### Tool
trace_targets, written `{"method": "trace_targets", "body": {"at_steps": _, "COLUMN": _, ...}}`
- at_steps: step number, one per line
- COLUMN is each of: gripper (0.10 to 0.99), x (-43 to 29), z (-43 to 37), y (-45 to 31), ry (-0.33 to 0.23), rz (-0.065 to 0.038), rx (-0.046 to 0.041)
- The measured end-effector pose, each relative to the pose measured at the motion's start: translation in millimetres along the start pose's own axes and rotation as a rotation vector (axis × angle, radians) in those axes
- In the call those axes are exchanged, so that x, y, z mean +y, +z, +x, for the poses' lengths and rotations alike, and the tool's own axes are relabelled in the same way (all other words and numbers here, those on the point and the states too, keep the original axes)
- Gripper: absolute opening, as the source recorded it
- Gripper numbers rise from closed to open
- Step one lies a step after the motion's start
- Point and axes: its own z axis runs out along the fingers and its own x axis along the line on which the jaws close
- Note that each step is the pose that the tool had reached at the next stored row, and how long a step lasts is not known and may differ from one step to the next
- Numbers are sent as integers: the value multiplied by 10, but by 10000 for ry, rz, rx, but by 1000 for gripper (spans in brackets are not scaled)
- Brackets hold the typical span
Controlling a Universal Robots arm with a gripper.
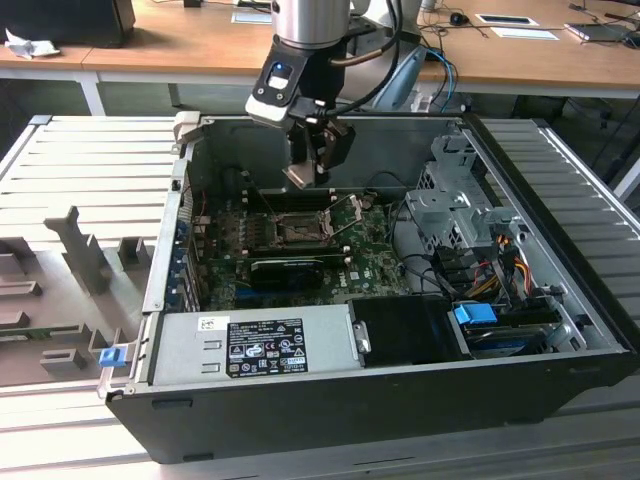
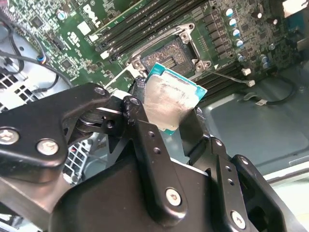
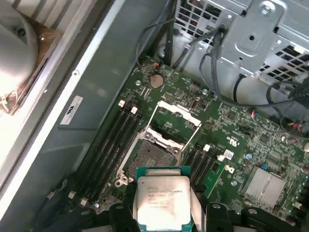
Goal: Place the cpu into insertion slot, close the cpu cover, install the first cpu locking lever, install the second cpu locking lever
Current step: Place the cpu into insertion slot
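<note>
**Tilt is the danger over an open socket**

The gripper (image 2: 166, 110) is clamped on the cpu (image 3: 163, 203) by two opposite edges, over the insertion slot (image 3: 153, 157) and not touching it. Held by so little, the chip could slip or tip, and a skewed landing would likely bend the slot's pins. Beyond the slot the cpu cover (image 3: 178, 110) stands raised and could snag it. The chip is a thin square, silvery and smeared on one face, teal-green at the rim

cpu (image 3: 163, 203) in end effector (image 1: 316, 172) above insertion slot (image 3: 154, 155), memory slots (image 3: 116, 140) either side of slot
</note>
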Motion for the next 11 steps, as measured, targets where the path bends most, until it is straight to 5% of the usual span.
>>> {"method": "trace_targets", "body": {"at_steps": 11, "gripper": 529, "x": -5, "z": -1, "y": 56, "ry": 1632, "rz": -37, "rx": -123}}
